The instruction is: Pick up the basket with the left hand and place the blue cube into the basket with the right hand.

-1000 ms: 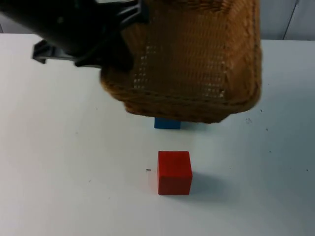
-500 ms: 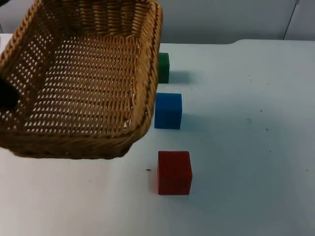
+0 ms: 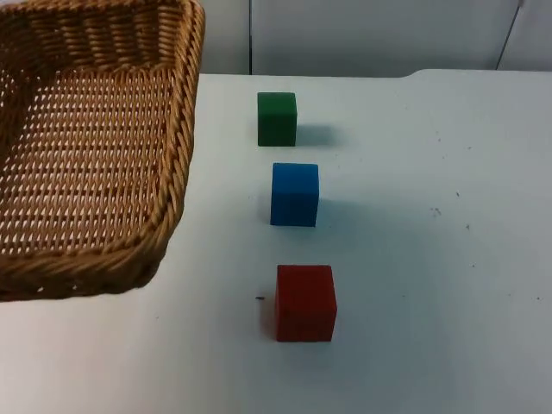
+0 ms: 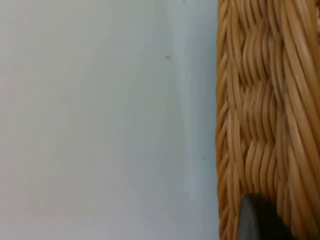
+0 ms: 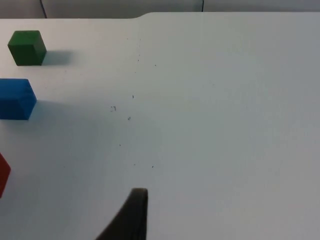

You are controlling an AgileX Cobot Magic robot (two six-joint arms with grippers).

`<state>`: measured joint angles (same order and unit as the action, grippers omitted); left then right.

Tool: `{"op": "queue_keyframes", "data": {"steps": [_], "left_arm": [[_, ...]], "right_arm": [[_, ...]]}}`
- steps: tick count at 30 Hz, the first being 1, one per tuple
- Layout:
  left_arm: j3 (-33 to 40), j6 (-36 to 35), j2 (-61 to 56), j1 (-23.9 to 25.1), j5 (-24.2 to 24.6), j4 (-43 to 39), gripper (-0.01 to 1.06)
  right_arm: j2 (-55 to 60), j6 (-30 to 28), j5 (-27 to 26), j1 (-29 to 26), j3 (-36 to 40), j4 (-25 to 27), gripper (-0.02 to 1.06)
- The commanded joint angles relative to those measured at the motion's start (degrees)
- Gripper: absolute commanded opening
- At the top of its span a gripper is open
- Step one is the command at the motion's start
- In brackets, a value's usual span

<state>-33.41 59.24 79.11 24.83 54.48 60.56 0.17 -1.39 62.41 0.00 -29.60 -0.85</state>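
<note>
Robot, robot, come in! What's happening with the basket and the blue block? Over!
Left gripper on wicker basket rim, basket lifted. Right gripper waiting over table. Blue cube untouched between green cube and red cube.

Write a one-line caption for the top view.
Wicker basket held left of green cube, blue cube, red cube.

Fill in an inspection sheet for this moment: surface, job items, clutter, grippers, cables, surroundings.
Surface: white table, a few small dark specks.
Job's things: wicker basket raised at the table's left, tilted, nothing inside; blue cube on the table, middle of a row of three.
Clutter: green cube behind the blue one, red cube in front; all three apart.
Grippers: left gripper's fingertip lies against the basket's wall; right gripper's fingertip is over bare table to the cubes' right, waiting.
Cables: nothing seen.
Surroundings: grey partition wall behind the table.
</note>
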Motion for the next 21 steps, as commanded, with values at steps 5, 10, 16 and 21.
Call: {"op": "queue_keyframes", "data": {"steps": [5, 10, 16, 21], "left_arm": [[0.0, -1.6, -0.6, 0.2, -1.1, -4.7, 0.0], [0.0, -3.3, -0.6, 0.2, -3.7, -6.6, 0.0], [0.0, -4.2, -0.6, 0.2, -4.3, -7.1, 0.0], [0.0, -4.3, -0.6, 0.2, -4.2, -6.5, 0.0]], "right_arm": [[-0.2, -0.7, -1.5, 0.0, -0.1, -0.3, 1.04], [1.9, -2.5, -3.6, 0.0, -1.6, 4.0, 1.04], [14.7, -9.4, -8.7, 0.0, -5.8, 14.9, 1.04], [28.2, -11.1, -11.4, 0.0, -12.0, 16.3, 1.04]]}}
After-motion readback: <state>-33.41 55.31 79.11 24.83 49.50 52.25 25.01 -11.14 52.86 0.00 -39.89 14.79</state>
